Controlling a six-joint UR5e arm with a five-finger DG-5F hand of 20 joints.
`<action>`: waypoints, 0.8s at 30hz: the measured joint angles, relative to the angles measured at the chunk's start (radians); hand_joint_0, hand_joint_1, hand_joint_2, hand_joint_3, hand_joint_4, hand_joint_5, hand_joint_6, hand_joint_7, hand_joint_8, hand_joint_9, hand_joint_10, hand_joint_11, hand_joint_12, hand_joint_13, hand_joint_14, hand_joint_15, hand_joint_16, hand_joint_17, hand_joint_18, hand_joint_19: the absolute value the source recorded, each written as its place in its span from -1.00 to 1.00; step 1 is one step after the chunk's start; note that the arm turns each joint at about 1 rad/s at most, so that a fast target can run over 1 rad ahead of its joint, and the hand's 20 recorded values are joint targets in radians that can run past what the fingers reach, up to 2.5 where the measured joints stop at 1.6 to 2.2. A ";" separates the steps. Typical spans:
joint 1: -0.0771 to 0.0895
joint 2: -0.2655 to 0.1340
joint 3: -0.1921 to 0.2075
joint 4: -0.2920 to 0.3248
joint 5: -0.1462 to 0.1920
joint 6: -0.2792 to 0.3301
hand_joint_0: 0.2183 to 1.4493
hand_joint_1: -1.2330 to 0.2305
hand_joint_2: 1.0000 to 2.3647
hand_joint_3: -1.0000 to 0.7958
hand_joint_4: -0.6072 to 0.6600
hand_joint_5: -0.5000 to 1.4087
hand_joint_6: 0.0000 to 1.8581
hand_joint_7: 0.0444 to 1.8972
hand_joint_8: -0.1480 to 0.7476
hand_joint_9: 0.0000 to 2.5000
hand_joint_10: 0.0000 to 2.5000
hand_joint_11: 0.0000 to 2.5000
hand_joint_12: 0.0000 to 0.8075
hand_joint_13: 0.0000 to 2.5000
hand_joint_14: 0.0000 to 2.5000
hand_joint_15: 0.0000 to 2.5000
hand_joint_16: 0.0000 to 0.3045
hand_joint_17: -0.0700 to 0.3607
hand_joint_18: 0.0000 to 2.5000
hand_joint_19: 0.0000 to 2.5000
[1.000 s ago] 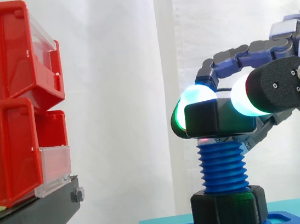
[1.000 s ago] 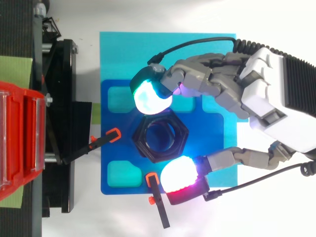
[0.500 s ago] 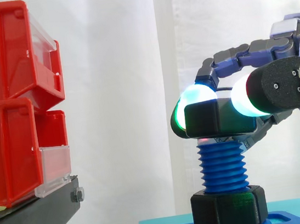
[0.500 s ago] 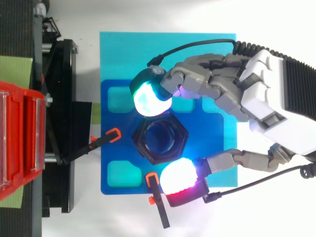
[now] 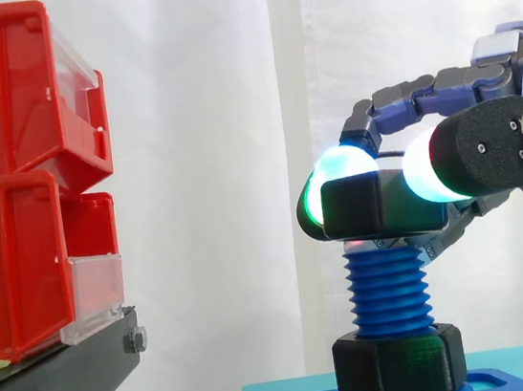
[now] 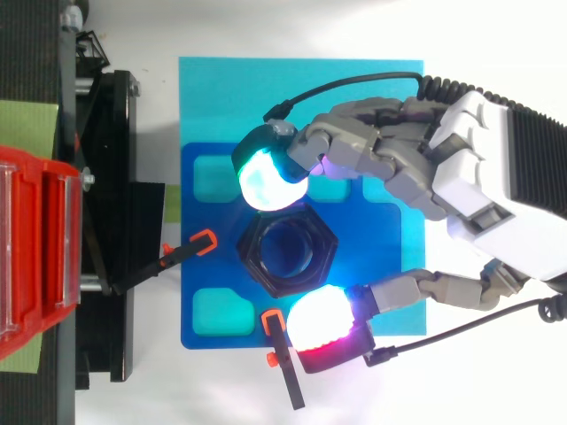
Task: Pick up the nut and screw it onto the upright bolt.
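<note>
**Picked up and held just above the bolt tip; screwing down left to do**

Pinching the black hexagonal plastic nut (image 5: 378,204) between the curled, glowing fingertips (image 6: 270,177) of the grey multi-fingered robot hand (image 6: 483,168): one pad pressed on the far side, another on the near side, opposite each other. Holding it level, just above the top end of the upright blue threaded plastic bolt (image 5: 388,290). From above, lined up bore over shaft, with the blue bolt end showing through the hole.

So, judged from this: pick-up done, carrying over done, placing on the tip all but done. The first thread has not caught yet.

Leaving nearly the whole thread bare underneath, down to a second black hexagonal nut (image 5: 399,363) seated at the foot of the bolt. Hence most of the real work ahead: turning, probably letting go and regrasping several times, and winding down without tipping or cross-threading.

Standing on a dark blue recessed base plate (image 6: 381,232) over a cyan mat (image 6: 301,97), well apart from the red plastic bins (image 5: 10,190) on the black stand (image 5: 64,381).
</note>
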 measured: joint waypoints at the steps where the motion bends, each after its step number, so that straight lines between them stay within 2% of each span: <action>1: 0.000 0.000 0.000 -0.001 0.000 0.000 -0.39 -0.26 -1.00 -0.44 0.37 -0.62 -0.46 0.43 0.10 -0.38 -1.00 -0.92 0.03 -0.35 -1.00 -0.95 -0.61 -0.05 -0.37 -0.78; 6: 0.000 0.000 0.000 -0.009 0.000 0.001 -0.39 -0.26 -1.00 -0.44 0.37 -0.62 -0.46 0.44 0.10 -0.38 -1.00 -0.92 0.02 -0.35 -1.00 -0.94 -0.61 -0.06 -0.30 -0.55; 24: -0.008 -0.001 0.000 -0.010 -0.003 -0.003 -0.39 -0.26 -1.00 -0.44 0.38 -0.62 -0.46 0.43 0.10 -0.38 -1.00 -0.92 0.01 -0.35 -1.00 -0.95 -0.60 -0.04 -0.33 -0.59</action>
